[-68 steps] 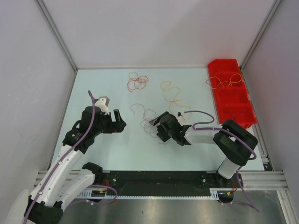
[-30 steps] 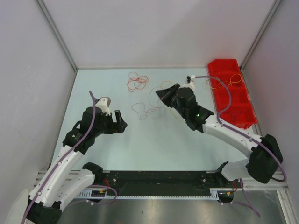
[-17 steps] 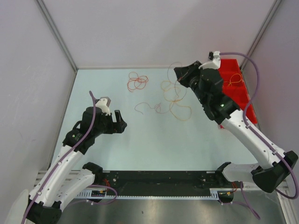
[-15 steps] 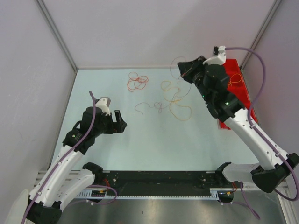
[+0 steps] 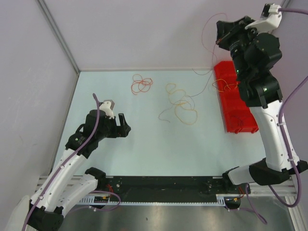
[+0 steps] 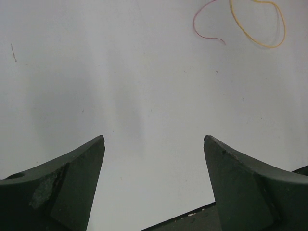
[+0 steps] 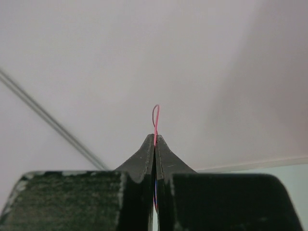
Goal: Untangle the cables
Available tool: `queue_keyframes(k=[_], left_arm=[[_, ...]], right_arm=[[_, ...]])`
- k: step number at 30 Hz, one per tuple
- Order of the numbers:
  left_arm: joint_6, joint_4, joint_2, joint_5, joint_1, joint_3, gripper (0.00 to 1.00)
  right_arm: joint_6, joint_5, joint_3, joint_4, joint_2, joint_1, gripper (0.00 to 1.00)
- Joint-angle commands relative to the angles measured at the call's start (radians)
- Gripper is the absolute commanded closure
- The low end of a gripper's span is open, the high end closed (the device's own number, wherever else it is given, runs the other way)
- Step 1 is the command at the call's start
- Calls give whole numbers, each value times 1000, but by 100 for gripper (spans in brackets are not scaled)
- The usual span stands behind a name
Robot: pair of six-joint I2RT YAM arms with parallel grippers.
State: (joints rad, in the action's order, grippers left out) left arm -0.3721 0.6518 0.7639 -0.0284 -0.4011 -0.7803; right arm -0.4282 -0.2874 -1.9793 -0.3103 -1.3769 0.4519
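Note:
My right gripper [image 5: 220, 35] is raised high at the back right, above the table, and is shut on a thin pinkish-red cable [image 7: 155, 114]; a small loop of it sticks out past the closed jaws. In the top view that cable [image 5: 212, 62] hangs down from the gripper and trails to the table across the orange-yellow cables [image 5: 182, 104], which lie in loose loops mid-table. A red cable [image 5: 142, 84] lies coiled at the back. My left gripper [image 5: 123, 126] hovers open over bare table on the left, holding nothing. From the left wrist, a pink cable end [image 6: 207, 25] and a yellow loop [image 6: 260, 36] show far ahead.
A red bin [image 5: 240, 120] with several compartments stands along the right edge, with orange cables [image 5: 232, 85] in its far part. Grey walls close in the back and both sides. A black rail [image 5: 163, 185] runs along the near edge.
The right arm has risen from the table and swung to the back right, pulling the pinkish cable up, its tail still lying across the orange-yellow loops. The left arm has not moved.

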Motion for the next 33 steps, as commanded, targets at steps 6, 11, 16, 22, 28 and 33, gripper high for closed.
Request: queue_keyframes(k=[6,11,16,22,28,33], left_arm=[[12,-26,8,19,-4,3,11],[10,-26,9,24,-4,3,11],[9,-24,14,25,-4,3,11],[9,-26,26,25,-4,3,11],[7,-24,28,25,-5,4,11],[7,-24,26,25,-5,4,11]], right_arm=[[135,68,-476,-147,-191,-211,100],[125,102,-521,-121,-211,-352,100],[100,134,-498,-108,-177,-472,100],[100,165,-532,-101,-160,-562,100],[134,127,-504,-108,-119,-595,100],[174,61,-324,-102,-44,-610,100]])
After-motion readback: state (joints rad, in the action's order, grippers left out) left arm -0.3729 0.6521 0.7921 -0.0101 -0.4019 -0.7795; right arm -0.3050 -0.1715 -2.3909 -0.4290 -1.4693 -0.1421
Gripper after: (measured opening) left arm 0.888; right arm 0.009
